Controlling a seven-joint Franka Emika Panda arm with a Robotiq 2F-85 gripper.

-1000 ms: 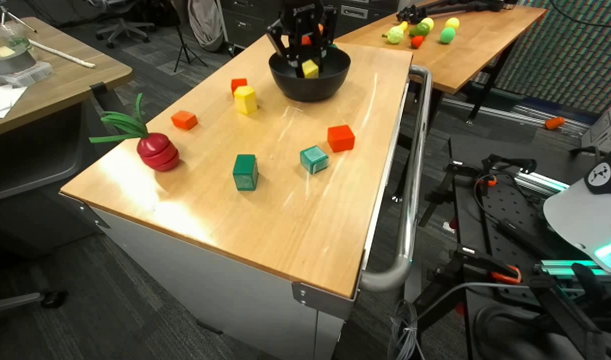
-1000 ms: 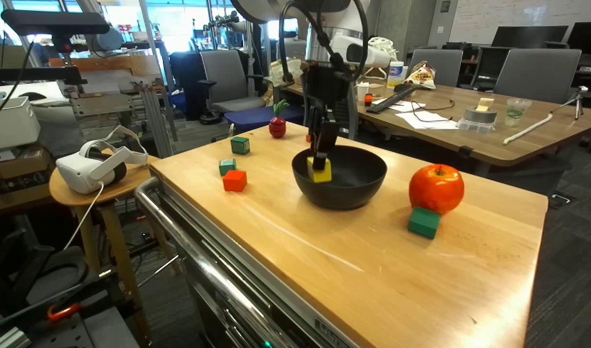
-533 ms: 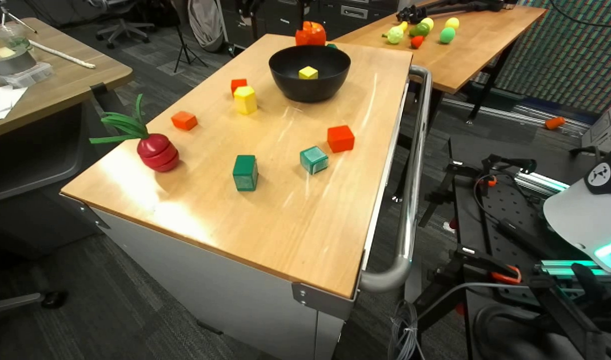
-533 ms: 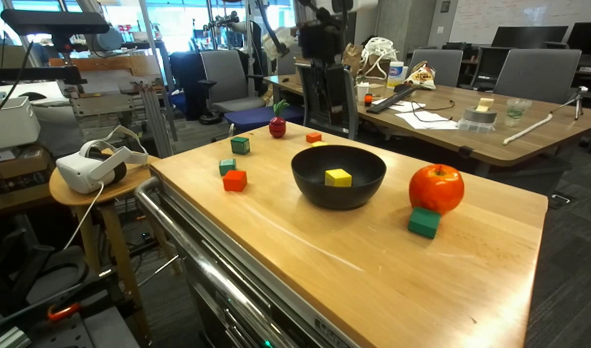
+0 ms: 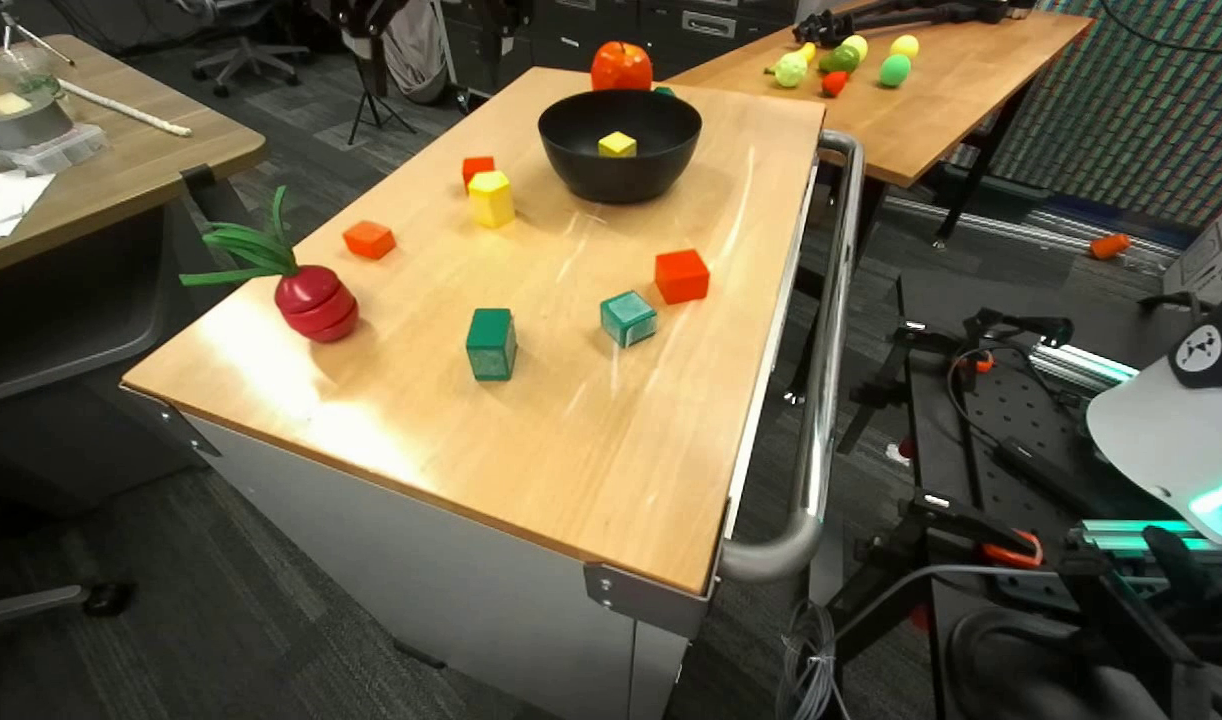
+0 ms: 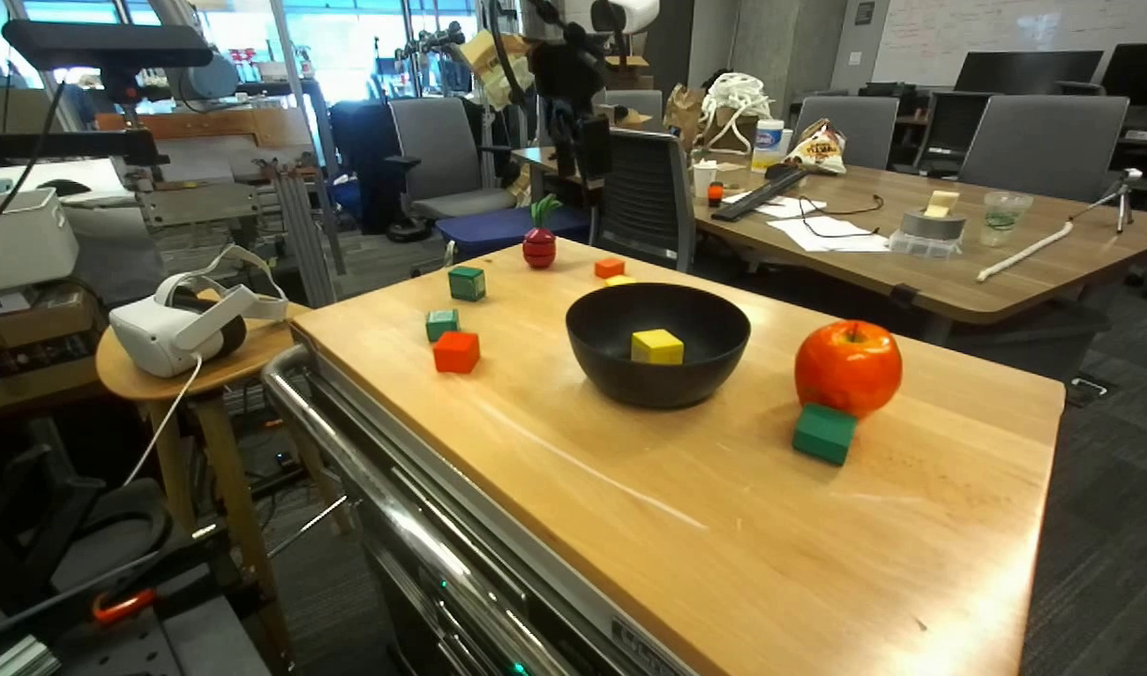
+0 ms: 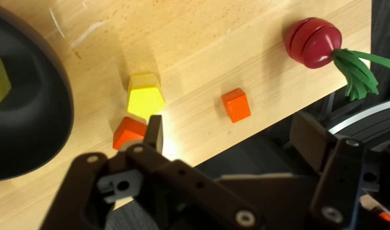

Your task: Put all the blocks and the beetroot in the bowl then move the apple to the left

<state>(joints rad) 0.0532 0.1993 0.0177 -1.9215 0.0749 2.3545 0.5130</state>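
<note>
A yellow block point(image 6: 656, 346) lies inside the black bowl point(image 6: 658, 390). My gripper point(image 7: 230, 132) stands wide open and holds nothing, raised beyond the table edge in both exterior views. Below it in the wrist view are a yellow hexagonal block point(image 7: 145, 97), a red block point(image 7: 129, 132) partly behind a finger, and an orange block point(image 7: 236, 105). The beetroot point(image 7: 313, 43) lies near the table corner, leaves outward. Two green blocks point(image 5: 491, 345) and a red block point(image 5: 682, 277) sit on the near part. Another green block point(image 6: 824, 434) touches or nearly touches the apple point(image 6: 848, 366).
A metal rail point(image 5: 826, 350) runs along one side of the table. A second table point(image 5: 931, 100) carries several toy fruits. Beyond another edge stand a wooden desk point(image 6: 958, 282) and a grey chair point(image 6: 644, 197).
My gripper has let go of the yellow block, which now rests in the bowl. The jaws have opened, and the arm has risen out of the bowl and moved away past the table's edge.
</note>
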